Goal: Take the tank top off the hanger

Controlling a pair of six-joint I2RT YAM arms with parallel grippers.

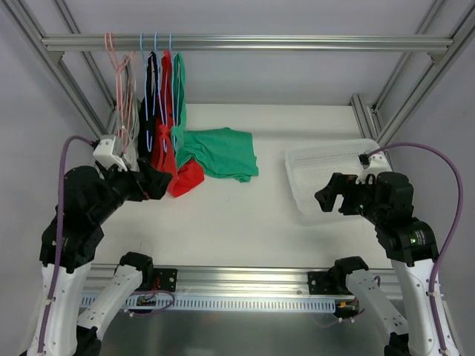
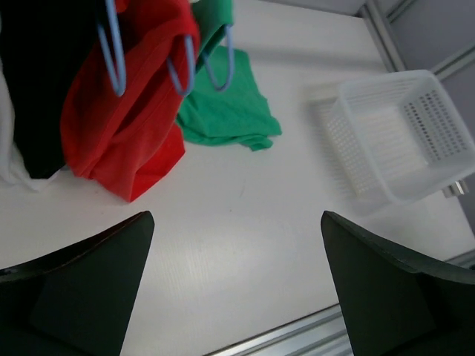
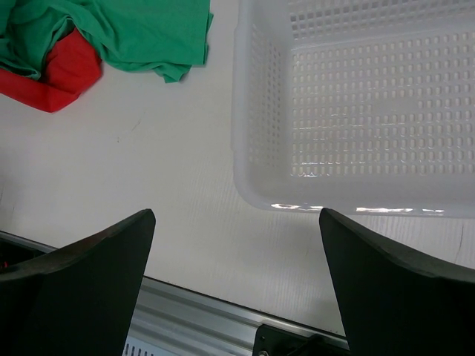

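Several tank tops hang on blue hangers (image 1: 155, 52) from the top rail: black (image 1: 148, 104), red (image 1: 166, 111) and green (image 1: 179, 89). The green top's lower part (image 1: 223, 152) spreads over the table, and the red top's hem (image 1: 185, 178) rests on it. In the left wrist view the red top (image 2: 126, 111) and the green top (image 2: 223, 111) hang on blue hanger loops (image 2: 182, 70). My left gripper (image 1: 157, 183) is open and empty just left of the red hem. My right gripper (image 1: 332, 196) is open and empty at the basket's near left corner.
A white perforated basket (image 1: 326, 159) stands at the right; it also shows in the right wrist view (image 3: 252, 111) and in the left wrist view (image 2: 438, 185). Pink hangers with a pale garment (image 1: 122, 81) hang at the far left. Frame posts stand at both back corners.
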